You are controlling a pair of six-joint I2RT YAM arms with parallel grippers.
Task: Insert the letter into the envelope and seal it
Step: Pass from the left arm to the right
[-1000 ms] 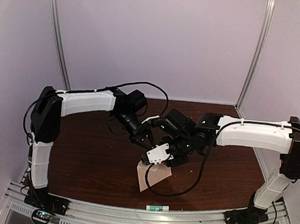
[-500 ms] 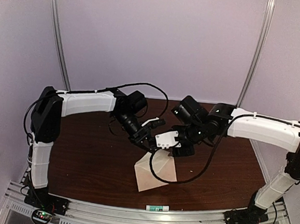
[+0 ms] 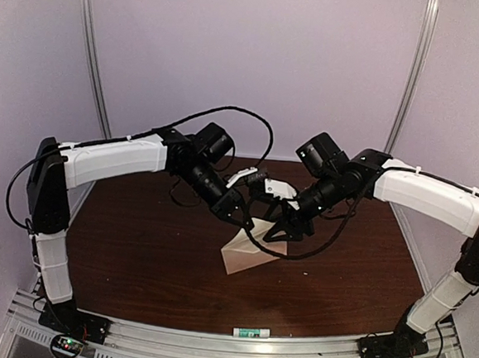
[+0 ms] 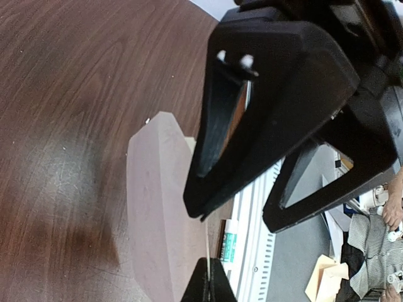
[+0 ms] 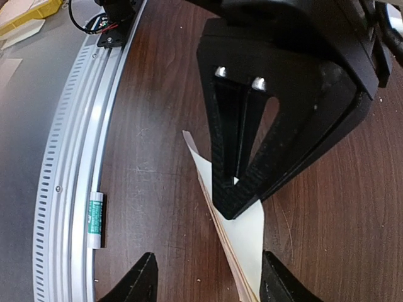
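A metal rail (image 3: 169,333) runs along the near edge, and a small white tube with a green label (image 3: 250,332) lies on it, near the middle. Beyond it is the dark wooden table (image 3: 135,245).

The envelope (image 3: 249,253) is over the middle of the table, a little toward the near side, directly between the two grippers. It is tilted. The whole of it is held up clear of the wood, hanging from the left gripper. In the right wrist view its edge shows several thin cream and tan layers lying close together. The letter cannot be told apart from these layers, so I cannot tell where it is.

The left gripper (image 4: 208,283) comes in from the far left. Its fingers are closed together on the envelope's upper edge, and a thin line of paper runs into the pinched tips.

The right gripper (image 5: 211,277) comes in from the far right with its tips just beside those of the left. Its fingers are parted, one on each side of the envelope's layered edge, with a clear gap on the left. I cannot tell whether the right finger touches the paper. It grips nothing.

Farther back, both white arms arch toward the centre and black cables loop over the wrists. A pale wall (image 3: 248,64) closes the far side.
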